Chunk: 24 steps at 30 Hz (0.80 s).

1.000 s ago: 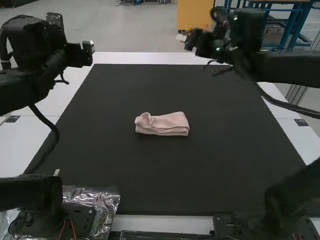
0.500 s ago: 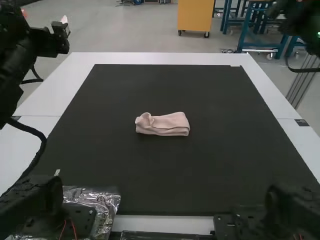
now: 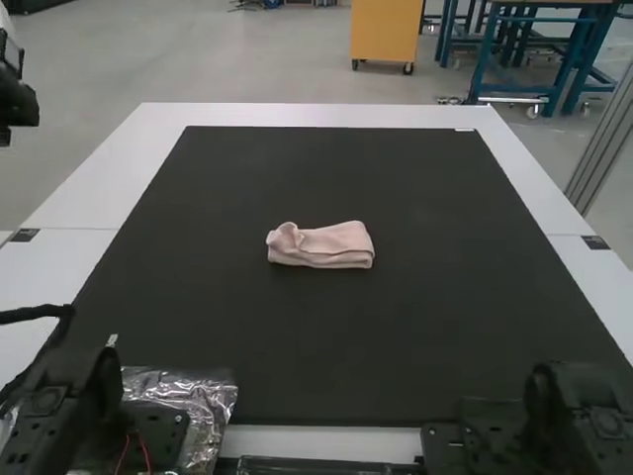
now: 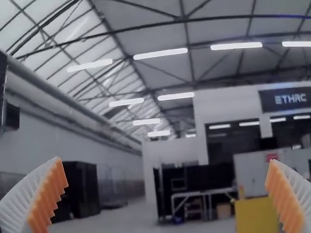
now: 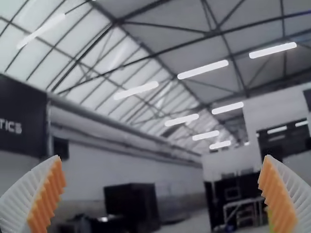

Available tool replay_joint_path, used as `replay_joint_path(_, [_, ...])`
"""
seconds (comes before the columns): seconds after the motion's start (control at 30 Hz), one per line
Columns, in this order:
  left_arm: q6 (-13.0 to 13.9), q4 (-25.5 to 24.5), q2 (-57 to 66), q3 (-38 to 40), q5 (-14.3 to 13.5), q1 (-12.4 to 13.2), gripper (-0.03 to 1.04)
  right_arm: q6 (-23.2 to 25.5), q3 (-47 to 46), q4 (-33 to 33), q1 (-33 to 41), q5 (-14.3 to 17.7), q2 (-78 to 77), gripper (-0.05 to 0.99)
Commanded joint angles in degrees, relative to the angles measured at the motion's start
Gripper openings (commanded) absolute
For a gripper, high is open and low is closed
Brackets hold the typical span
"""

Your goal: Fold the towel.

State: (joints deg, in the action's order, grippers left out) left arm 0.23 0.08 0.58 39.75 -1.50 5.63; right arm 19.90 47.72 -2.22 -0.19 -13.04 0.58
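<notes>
Start with your left gripper (image 3: 18, 104), up at the left edge of the high view. In its own wrist view, its two white ribbed fingers (image 4: 36, 199) stand wide apart, orange pads (image 4: 51, 194) facing each other, and you have nothing between them. It aims away from the table, not down at the towel. Your right gripper (image 5: 163, 158) is in the same state: fingers spread wide, orange pads (image 5: 48, 194) turned inward, nothing held, pointing away from the table too. You cannot tell exactly where it sits relative to the towel.

Out from your left gripper, to its right in the high view and well apart from it, you have the pink towel (image 3: 331, 247). It lies flat on the black mat (image 3: 326, 346), a little left of the mat's middle, folded into a compact oblong bundle with its long side running across. Layers show along the side facing the arm bases, and the left end is a bit uneven, with a small turned-over flap on top. The right end looks rounded and neater.

Past the towel from your left gripper, the mat runs on to the right, with the white table (image 3: 539, 188) bordering it on that side.
</notes>
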Motion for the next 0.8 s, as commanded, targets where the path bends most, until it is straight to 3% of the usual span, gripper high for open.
replay_joint_path(0.0, [-3.3, -1.8, -0.6, 0.3, 0.3, 1.4, 0.96, -0.5, 1.4, 0.3, -0.6, 3.8, -0.4, 0.91])
replay_joint_path(0.07, [-3.2, -5.3, -0.7, 0.3, 0.4, 1.7, 0.96, -3.9, 0.6, 1.3, -0.6, 6.2, -0.4, 0.91])
replay_joint_path(0.13, [-2.2, -4.0, -0.6, -2.4, 1.1, 1.7, 0.96, -9.6, -4.0, 1.3, -0.5, 6.5, -0.4, 0.91])
replay_joint_path(0.17, [-1.5, -1.5, -0.6, -5.2, 2.3, 1.6, 0.96, -13.7, -7.6, -0.8, -0.5, 6.9, -0.4, 0.91])
replay_joint_path(0.23, [0.3, 4.5, -0.6, -11.4, 6.3, 1.6, 0.96, -13.0, -15.1, -4.8, -0.4, 9.9, -0.4, 0.91])
replay_joint_path(0.37, [-0.8, 10.8, -0.6, -22.9, 5.5, 1.8, 0.96, -18.8, -27.2, -8.3, -0.4, 11.4, -0.5, 0.91])
replay_joint_path(0.43, [-0.7, 14.3, -0.6, -28.4, 6.0, 1.6, 0.96, -24.6, -32.0, -10.9, -0.4, 11.0, -0.4, 0.91])
replay_joint_path(0.5, [-0.1, 21.5, -0.6, -33.4, 7.0, 1.6, 0.96, -25.4, -36.7, -16.9, -0.5, 12.5, -0.4, 0.91])
replay_joint_path(0.57, [-0.2, 23.6, -0.6, -37.0, 7.0, 1.8, 0.96, -25.4, -40.9, -22.0, -0.5, 16.1, -0.4, 0.91])
replay_joint_path(0.63, [-0.4, 23.8, -0.6, -39.6, 6.9, 1.8, 0.96, -26.9, -44.6, -23.4, -0.5, 19.2, -0.4, 0.91])
replay_joint_path(0.7, [-0.8, 17.4, -0.6, -39.8, 6.7, 1.8, 0.96, -29.7, -47.7, -23.7, -0.4, 20.5, -0.4, 0.91])
replay_joint_path(0.77, [-2.4, 11.2, -0.6, -39.7, 6.6, 1.6, 0.96, -31.2, -47.6, -16.4, -0.6, 22.5, -0.5, 0.91])
